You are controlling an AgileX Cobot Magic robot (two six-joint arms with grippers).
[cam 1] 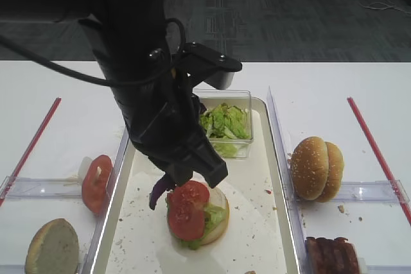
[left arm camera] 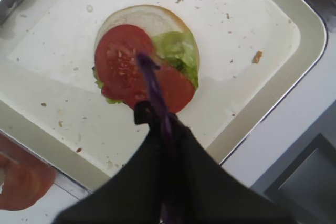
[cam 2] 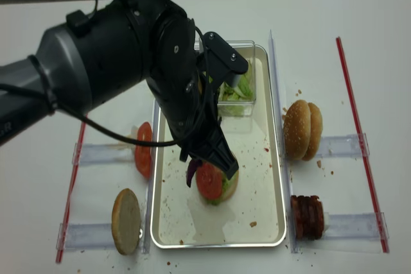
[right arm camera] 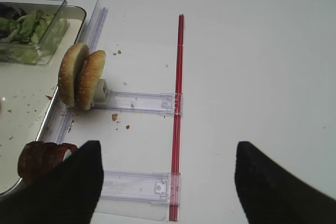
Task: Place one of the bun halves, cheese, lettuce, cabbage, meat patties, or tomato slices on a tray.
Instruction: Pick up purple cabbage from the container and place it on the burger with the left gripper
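My left gripper [cam 1: 169, 183] is shut on the cabbage [cam 1: 157, 194], a dark purple shred that hangs from the tips. It hovers just above a stack on the tray [cam 1: 257, 210]: a bun half [cam 1: 220, 221] with lettuce [cam 1: 214, 215] and tomato slices [cam 1: 187, 213]. In the left wrist view the cabbage [left arm camera: 152, 80] dangles over the tomato slices [left arm camera: 118, 64]. My right gripper [right arm camera: 168, 148] is open over bare table with nothing between its fingers. It does not show in the exterior views. No cheese is in view.
A clear tub of lettuce [cam 1: 226, 123] sits at the tray's far end. Right of the tray stand sesame bun halves [cam 1: 316, 168] and meat patties [cam 1: 332, 255] on clear holders. On the left are tomato slices [cam 1: 95, 183] and a bun half [cam 1: 52, 248]. Red strips [cam 1: 376, 149] edge the table.
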